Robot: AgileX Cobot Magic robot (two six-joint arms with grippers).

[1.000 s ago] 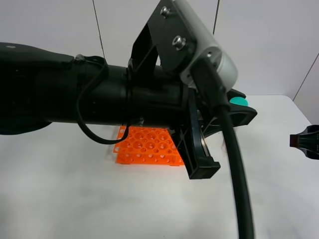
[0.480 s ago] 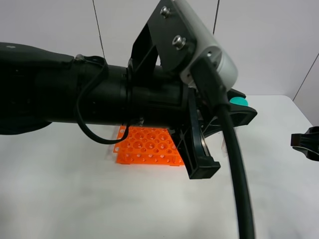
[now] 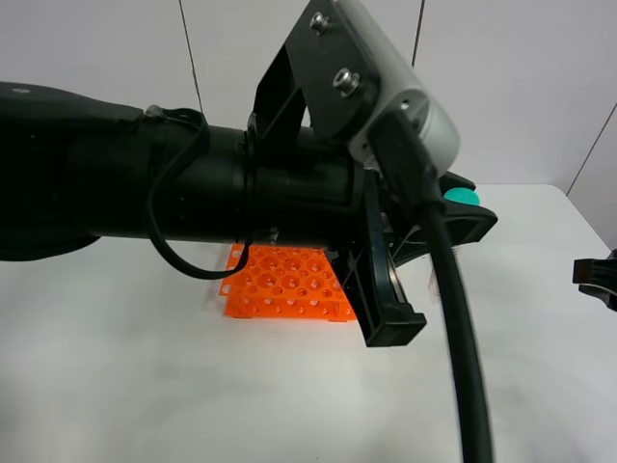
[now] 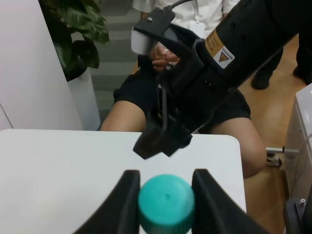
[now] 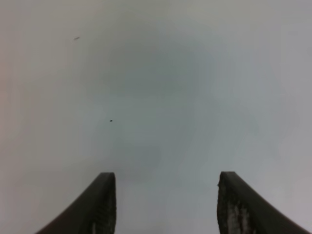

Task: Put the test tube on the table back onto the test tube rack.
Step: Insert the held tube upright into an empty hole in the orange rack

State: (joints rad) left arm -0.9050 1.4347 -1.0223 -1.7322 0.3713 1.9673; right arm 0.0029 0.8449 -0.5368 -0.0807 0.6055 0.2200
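Note:
The test tube's teal cap point(image 4: 165, 204) sits between the two black fingers of my left gripper point(image 4: 165, 183), which is shut on it. In the exterior high view the left arm fills the frame. The cap point(image 3: 464, 196) shows at the left gripper point(image 3: 453, 210), held well above the white table point(image 3: 145, 386). Most of the tube's clear body is hidden. The orange test tube rack point(image 3: 284, 283) stands on the table behind and below the arm, partly covered by it. My right gripper point(image 3: 598, 280) is at the far right edge. Its fingers point(image 5: 105, 202) stand apart over bare table, so it is open and holds nothing.
A thick black cable point(image 3: 458, 318) from the left arm hangs in front of the exterior camera. In the left wrist view the right arm point(image 4: 219, 63) reaches over the table's far edge, a seated person point(image 4: 146, 97) is beyond it, and a potted plant point(image 4: 73, 29) stands beside a white panel.
The right gripper has slid to the right, almost out of the exterior high view. The left arm and the tube it holds have not moved.

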